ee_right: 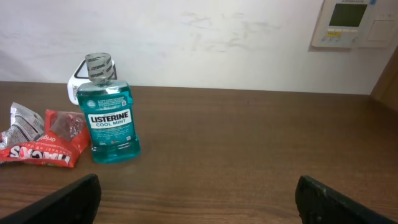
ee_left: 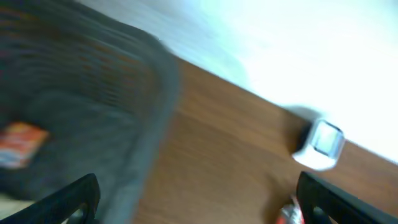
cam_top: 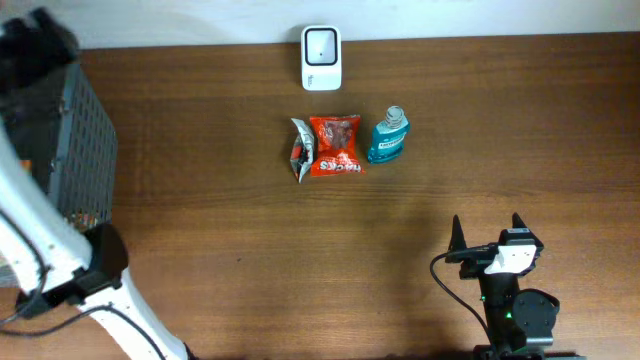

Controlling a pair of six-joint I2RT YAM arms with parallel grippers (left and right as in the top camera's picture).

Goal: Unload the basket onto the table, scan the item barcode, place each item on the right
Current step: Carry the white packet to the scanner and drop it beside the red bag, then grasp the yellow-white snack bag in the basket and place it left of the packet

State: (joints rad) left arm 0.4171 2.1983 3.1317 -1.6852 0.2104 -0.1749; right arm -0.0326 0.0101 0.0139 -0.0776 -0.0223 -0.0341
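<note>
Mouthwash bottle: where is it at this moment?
In the overhead view the mouthwash bottle stands just right of the red snack packet, below and to the right of the white scanner.

The wooden table (cam_top: 300,250) carries white scanner (cam_top: 321,58), red snack packet (cam_top: 333,146), mouthwash bottle (cam_top: 388,136) and mesh basket (cam_top: 85,140).

The black two-finger left gripper (ee_left: 198,183) is seen with its jaws spread wide at the end of the white left arm (cam_top: 35,228), while the black right gripper (cam_top: 487,228) is seen low and level, jaws equally parted.
</note>
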